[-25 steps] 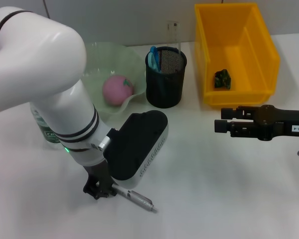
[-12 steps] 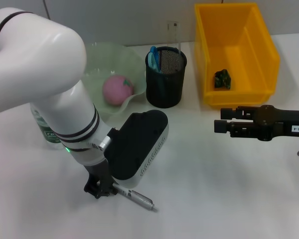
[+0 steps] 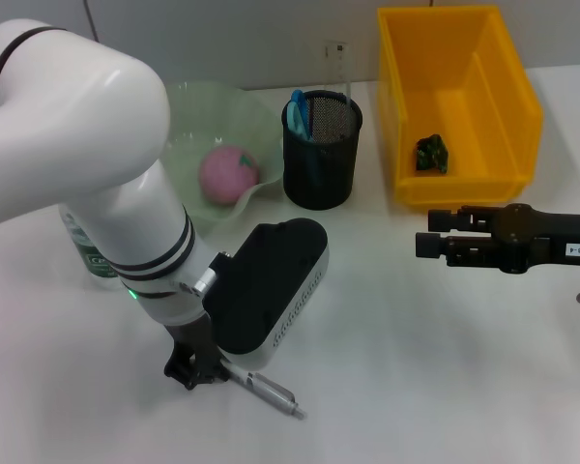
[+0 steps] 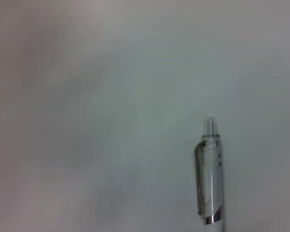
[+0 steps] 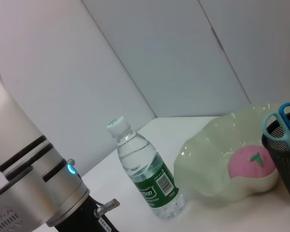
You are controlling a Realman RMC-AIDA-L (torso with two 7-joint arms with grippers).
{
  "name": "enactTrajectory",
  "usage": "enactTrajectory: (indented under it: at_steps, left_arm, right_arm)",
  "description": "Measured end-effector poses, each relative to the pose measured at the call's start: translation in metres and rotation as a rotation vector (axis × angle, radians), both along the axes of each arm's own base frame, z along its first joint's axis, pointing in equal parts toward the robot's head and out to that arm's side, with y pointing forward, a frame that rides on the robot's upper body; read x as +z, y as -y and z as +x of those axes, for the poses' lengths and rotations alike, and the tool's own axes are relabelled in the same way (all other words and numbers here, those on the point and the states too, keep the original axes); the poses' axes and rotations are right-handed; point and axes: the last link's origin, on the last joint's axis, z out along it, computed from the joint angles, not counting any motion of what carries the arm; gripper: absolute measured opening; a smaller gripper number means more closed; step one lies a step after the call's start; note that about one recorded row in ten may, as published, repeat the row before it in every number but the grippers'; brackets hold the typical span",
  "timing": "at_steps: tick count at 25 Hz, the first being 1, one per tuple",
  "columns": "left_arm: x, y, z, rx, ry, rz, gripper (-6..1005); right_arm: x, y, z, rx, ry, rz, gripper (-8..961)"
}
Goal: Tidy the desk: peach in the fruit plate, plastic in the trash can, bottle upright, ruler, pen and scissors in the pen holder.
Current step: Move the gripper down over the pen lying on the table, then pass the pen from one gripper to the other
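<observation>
At seven o'clock on the tabletop [image 3: 416, 367], your left gripper [image 3: 191, 368] points straight down, fingers clamped on the pen [image 3: 269, 394], which trails toward four o'clock. Your right gripper [image 3: 435, 244] hovers at three o'clock; I cannot tell its state.

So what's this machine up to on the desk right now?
It is tidying. The left gripper is down at the pen on the table, apparently gripping one end. The peach sits in the fruit plate, scissors stand in the pen holder, the bottle is upright, and plastic lies in the yellow bin. The right gripper hovers near that bin.
</observation>
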Motion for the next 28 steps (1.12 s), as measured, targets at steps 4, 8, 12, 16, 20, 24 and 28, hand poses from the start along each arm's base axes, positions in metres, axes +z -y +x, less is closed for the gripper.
enactTrajectory:
  at_steps: [4, 8, 12, 16, 20, 24, 28]
  left_arm:
    - [0.0, 0.001, 0.0, 0.005, 0.009, -0.004, 145]
    - [0.004, -0.003, 0.001, 0.026, 0.031, 0.01, 138]
    - [0.022, -0.013, 0.006, 0.108, 0.134, 0.044, 138]
    - [0.05, -0.025, 0.007, 0.264, 0.343, 0.071, 138]
    - [0.066, -0.025, -0.002, 0.423, 0.537, 0.104, 138]
    - [0.078, -0.025, -0.012, 0.597, 0.724, 0.124, 138]
    - [0.089, -0.02, -0.022, 0.734, 0.889, 0.128, 139]
  right_arm:
    - [0.0, 0.0, 0.0, -0.001, 0.0, 0.002, 715]
    - [0.0, -0.001, -0.001, 0.001, 0.0, 0.003, 715]
    - [0.0, -0.003, -0.003, 0.008, -0.001, 0.004, 715]
    - [0.001, -0.005, -0.005, 0.016, -0.001, 0.005, 715]
    - [0.001, -0.007, -0.006, 0.02, 0.0, 0.006, 714]
    - [0.0, -0.007, -0.007, 0.032, 0.002, 0.011, 714]
    - [0.0, -0.007, -0.008, 0.051, 0.01, 0.019, 714]
